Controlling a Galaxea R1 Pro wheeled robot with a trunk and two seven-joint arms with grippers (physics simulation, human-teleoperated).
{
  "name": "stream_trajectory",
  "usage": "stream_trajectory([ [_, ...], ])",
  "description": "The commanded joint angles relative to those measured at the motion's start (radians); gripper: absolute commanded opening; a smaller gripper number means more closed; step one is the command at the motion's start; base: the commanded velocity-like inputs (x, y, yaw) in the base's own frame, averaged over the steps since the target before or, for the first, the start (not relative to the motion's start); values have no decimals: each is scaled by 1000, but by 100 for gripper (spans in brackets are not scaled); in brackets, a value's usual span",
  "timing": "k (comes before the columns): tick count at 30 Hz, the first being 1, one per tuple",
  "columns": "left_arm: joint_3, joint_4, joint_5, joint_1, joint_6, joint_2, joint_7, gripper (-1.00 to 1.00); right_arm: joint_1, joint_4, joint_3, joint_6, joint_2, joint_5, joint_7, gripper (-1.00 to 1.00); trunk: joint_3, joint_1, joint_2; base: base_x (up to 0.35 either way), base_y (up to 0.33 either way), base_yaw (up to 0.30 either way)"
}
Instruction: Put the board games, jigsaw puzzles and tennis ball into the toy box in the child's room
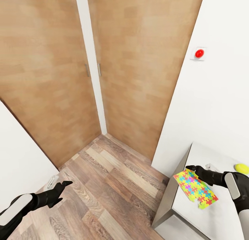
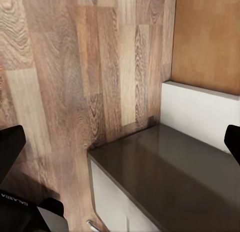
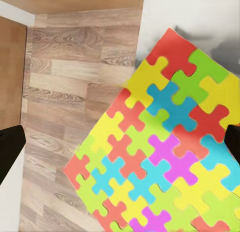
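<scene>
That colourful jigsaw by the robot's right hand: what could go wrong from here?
The jigsaw puzzle lies near the table edge, one corner close to the drop; a clumsy push by the right gripper might slide it onto the wooden floor. It is a thin flat sheet, so the fingers may fail to get under it. The tennis ball nearby could roll if the arm bumps it.

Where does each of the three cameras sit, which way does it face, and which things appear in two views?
Head view: from the robot's head, looking down at wooden doors, wood floor, the table, both arms.
Left wrist view: on the left arm, facing floor and a dark grey countertop; black fingers at the edges.
Right wrist view: on the right arm, facing the jigsaw puzzle at the table's edge; fingers at the edges.
Shared: puzzle and floor in head and right wrist views.
</scene>
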State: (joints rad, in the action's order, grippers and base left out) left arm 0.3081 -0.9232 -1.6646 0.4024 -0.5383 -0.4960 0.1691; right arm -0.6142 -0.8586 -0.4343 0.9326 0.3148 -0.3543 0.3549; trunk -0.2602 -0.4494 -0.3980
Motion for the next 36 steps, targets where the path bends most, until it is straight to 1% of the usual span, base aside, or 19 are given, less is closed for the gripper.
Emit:
stream_trajectory([
  [1,3,-2,-10,1,0,-1,9,100,-1,0,-3,5,0,8,9,100,-1,-1,-2,0,0,144],
  [17,3,-2,-10,1,1,-1,9,100,-1,0,-3,5,1,7,9,100,9,-1,-2,0,0,176],
  [36,3,-2,-10,1,1,-1,9,100,-1,-1,-4,5,1,6,9,100,10,-1,-2,-63,-30,26],
])
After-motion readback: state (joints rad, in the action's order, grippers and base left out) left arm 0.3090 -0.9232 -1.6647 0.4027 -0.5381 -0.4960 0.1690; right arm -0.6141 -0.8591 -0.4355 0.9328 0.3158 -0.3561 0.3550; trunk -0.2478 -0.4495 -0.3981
